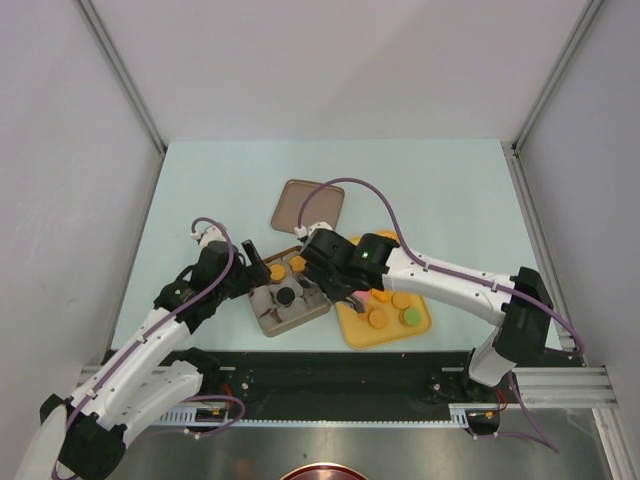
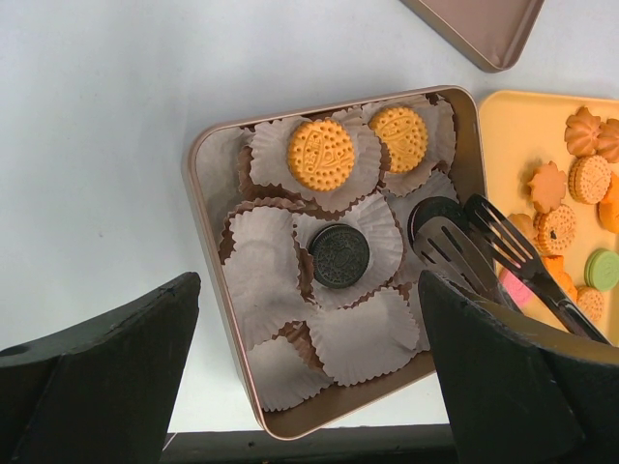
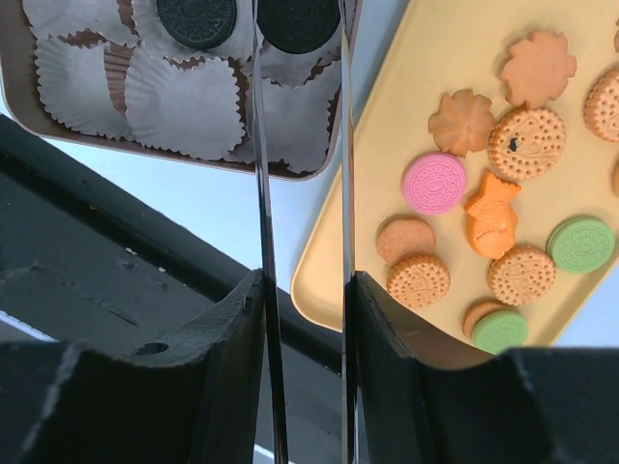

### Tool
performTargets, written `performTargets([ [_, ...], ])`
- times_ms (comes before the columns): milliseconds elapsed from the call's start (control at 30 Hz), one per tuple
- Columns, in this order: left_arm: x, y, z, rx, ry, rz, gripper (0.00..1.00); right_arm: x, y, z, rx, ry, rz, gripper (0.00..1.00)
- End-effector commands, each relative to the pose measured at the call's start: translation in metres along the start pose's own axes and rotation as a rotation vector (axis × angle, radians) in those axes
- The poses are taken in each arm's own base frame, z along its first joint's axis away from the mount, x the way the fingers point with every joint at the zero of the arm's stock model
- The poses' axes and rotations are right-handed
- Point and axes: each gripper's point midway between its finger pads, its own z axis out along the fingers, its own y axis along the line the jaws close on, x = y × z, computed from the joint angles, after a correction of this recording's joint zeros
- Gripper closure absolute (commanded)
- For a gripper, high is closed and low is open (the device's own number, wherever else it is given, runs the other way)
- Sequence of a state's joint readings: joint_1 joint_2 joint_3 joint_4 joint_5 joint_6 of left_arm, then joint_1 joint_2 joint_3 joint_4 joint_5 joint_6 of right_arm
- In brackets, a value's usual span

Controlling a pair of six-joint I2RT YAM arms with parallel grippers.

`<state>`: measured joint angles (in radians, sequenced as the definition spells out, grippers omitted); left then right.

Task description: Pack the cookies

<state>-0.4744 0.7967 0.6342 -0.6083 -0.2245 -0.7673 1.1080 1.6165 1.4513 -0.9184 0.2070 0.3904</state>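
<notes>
Cookies (image 3: 527, 143) mostly lie loose on the yellow tray (image 3: 416, 58), right side of the right wrist view; four sit in paper cups (image 2: 261, 275) in the tin (image 2: 198, 184) just left of it; the left gripper (image 2: 309, 290) hangs spread wide, holding nothing; the right gripper (image 3: 302, 285) clamps tongs (image 2: 503, 246) whose tips lie at a black cookie (image 2: 433, 213), perhaps pinching it; a sticky release could drag it off its cup or crumple the paper.

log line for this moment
left hand: open by tin | right hand: gripping tongs | tongs: tips at black cookie in tin | tray: holds cookies
</notes>
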Motion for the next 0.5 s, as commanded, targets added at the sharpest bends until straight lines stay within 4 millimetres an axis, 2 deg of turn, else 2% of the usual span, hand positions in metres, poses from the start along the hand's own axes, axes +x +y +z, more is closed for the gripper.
performTargets([
  [0, -0.007, -0.004, 0.000, 0.018, -0.020, -0.002, 0.00, -0.016, -0.002, -0.010, 0.041, -0.054, -0.020, 0.62],
  [333, -0.008, -0.004, -0.001, 0.018, -0.024, -0.003, 0.00, -0.023, -0.002, -0.016, 0.072, -0.081, -0.026, 0.42],
  [467, -0.008, -0.005, -0.001, 0.019, -0.025, -0.004, 0.00, -0.027, -0.002, -0.019, 0.078, -0.097, -0.027, 0.38],
])
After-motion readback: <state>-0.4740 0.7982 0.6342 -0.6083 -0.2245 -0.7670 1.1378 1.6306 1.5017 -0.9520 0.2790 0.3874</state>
